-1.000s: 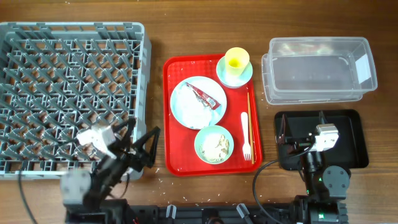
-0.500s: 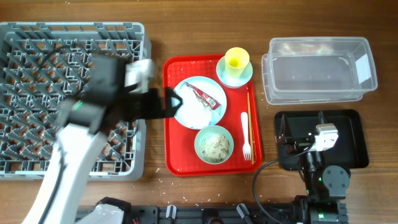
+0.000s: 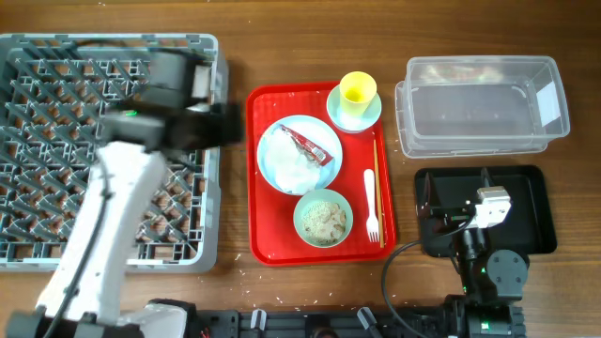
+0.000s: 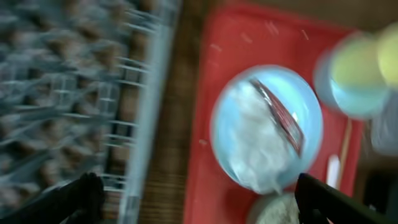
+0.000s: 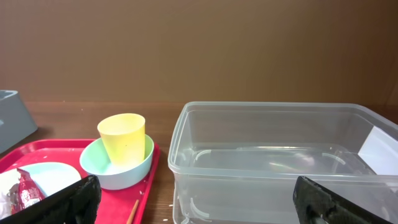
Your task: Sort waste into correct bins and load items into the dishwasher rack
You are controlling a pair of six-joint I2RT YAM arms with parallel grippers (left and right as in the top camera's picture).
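The grey dishwasher rack fills the left. On the red serving tray lie a mint plate with the white napkin and red wrapper, a bowl of rice scraps, a yellow cup in a small bowl, a white fork and chopsticks. My left gripper is open and empty over the rack's right edge. In the blurred left wrist view, the gripper is just short of the plate. My right gripper is open and empty over the black tray.
The clear tub with a white label stands at the back right. The right wrist view shows it straight ahead of the open right gripper, with the cup to the left. Bare wood separates rack and red tray.
My left arm started at the rack's front right corner, swung over the rack toward the plate, then drew back a little to the rack's right edge. The right arm has not moved.
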